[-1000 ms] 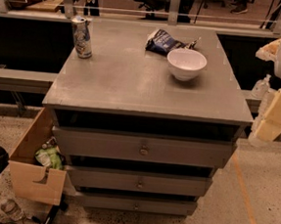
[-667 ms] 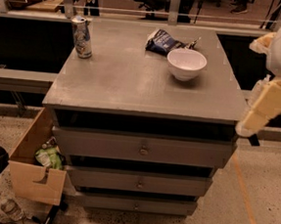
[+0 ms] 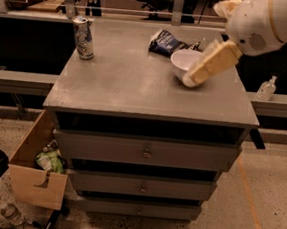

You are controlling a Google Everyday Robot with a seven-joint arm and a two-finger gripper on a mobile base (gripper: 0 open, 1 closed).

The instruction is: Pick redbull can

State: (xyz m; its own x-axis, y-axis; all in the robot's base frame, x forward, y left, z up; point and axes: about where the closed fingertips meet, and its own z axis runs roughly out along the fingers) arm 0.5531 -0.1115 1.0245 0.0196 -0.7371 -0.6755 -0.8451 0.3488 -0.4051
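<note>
The redbull can [image 3: 83, 37], slim, silver and blue, stands upright at the far left corner of the grey cabinet top [image 3: 131, 88]. My arm reaches in from the upper right. Its cream-coloured gripper [image 3: 193, 78] hangs over the right part of the top, in front of the white bowl [image 3: 182, 61], far to the right of the can. The gripper holds nothing that I can see.
A dark blue snack bag [image 3: 166, 41] lies behind the bowl. The cabinet has three drawers below. An open cardboard box [image 3: 34, 173] with rubbish sits on the floor at the left. A small clear bottle [image 3: 266, 89] stands on the ledge at the right.
The arm has swung from beside the cabinet's right edge leftward and up over the top, and now covers part of the bowl. The can, bowl and bag have not moved.
</note>
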